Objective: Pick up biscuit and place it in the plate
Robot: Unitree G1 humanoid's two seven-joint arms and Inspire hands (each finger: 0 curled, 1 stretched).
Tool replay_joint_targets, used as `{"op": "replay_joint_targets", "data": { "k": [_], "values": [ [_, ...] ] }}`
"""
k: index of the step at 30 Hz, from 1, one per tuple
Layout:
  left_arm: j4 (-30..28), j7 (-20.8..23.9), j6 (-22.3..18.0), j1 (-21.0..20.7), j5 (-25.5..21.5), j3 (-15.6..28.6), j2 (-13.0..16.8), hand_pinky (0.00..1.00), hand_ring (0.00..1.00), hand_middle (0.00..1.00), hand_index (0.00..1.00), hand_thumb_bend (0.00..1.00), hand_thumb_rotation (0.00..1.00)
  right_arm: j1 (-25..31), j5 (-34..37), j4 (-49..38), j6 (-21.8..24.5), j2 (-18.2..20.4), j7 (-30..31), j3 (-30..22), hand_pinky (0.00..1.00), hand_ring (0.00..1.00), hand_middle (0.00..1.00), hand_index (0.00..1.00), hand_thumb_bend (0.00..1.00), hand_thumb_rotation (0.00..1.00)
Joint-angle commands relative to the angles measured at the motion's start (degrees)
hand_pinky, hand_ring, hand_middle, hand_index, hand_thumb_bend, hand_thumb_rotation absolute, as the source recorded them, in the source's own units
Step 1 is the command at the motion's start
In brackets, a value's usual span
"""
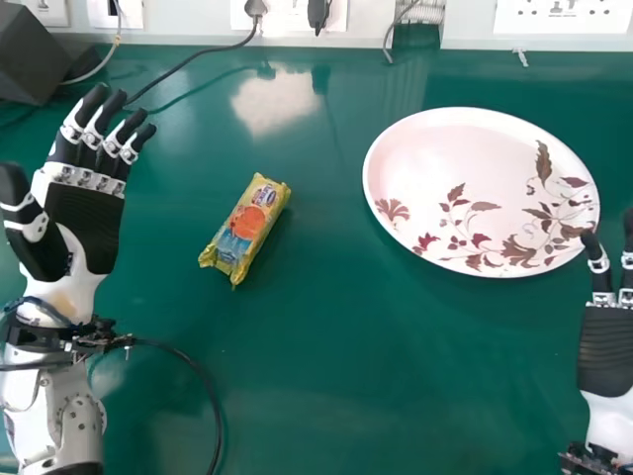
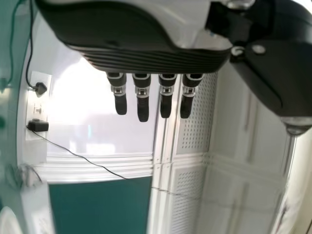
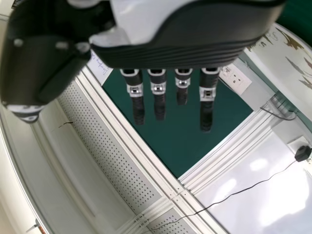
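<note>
One yellow-wrapped biscuit (image 1: 245, 230) lies flat on the green bench (image 1: 346, 376), between the left robot hand (image 1: 84, 223) and the big plate (image 1: 435, 148). That hand is wide open and holds nothing. The right robot hand (image 1: 605, 351), by the plate's edge, is open and has nothing too.

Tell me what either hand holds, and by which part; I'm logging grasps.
Nothing is held: the left hand and right hand are open, and the biscuit packet lies on the table.
</note>
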Motion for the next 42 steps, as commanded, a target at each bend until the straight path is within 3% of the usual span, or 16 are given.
{"op": "replay_joint_targets", "data": {
  "k": [1,10,25,31,42],
  "values": [
    [0.3,2.2,-4.3,0.5,3.5,-0.5,0.1,0.95,0.94,0.97,0.96,1.0,0.61,0.3,-0.2,-0.6,-0.2,2.3,-0.3,-0.2,0.67,0.87,0.9,0.87,0.99,0.59],
    [-1.5,8.5,-8.2,2.2,8.9,-2.7,1.0,0.96,0.94,0.98,0.97,1.0,0.62,0.0,0.1,-0.8,0.2,1.6,-0.5,-0.6,0.69,0.86,0.9,0.87,1.0,0.6],
    [-1.0,21.4,-18.4,2.7,25.2,-4.1,2.8,0.88,0.93,0.97,0.97,1.0,0.62,-0.4,-0.1,-0.8,0.6,1.2,-0.5,-1.3,0.68,0.87,0.93,0.91,0.92,0.58],
    [-1.9,25.9,-18.1,2.7,30.9,-5.0,4.1,0.9,0.93,0.98,0.98,1.0,0.62,-0.5,0.5,-0.5,0.9,1.0,0.1,-1.6,0.7,0.91,0.94,0.92,0.92,0.6],
    [-2.6,33.8,-16.6,2.4,38.9,-6.1,5.5,0.89,0.92,0.96,0.96,1.0,0.63,-0.6,0.0,-1.2,0.7,1.9,-0.5,-1.5,0.73,0.92,0.96,0.9,0.96,0.52]
  ]
}}
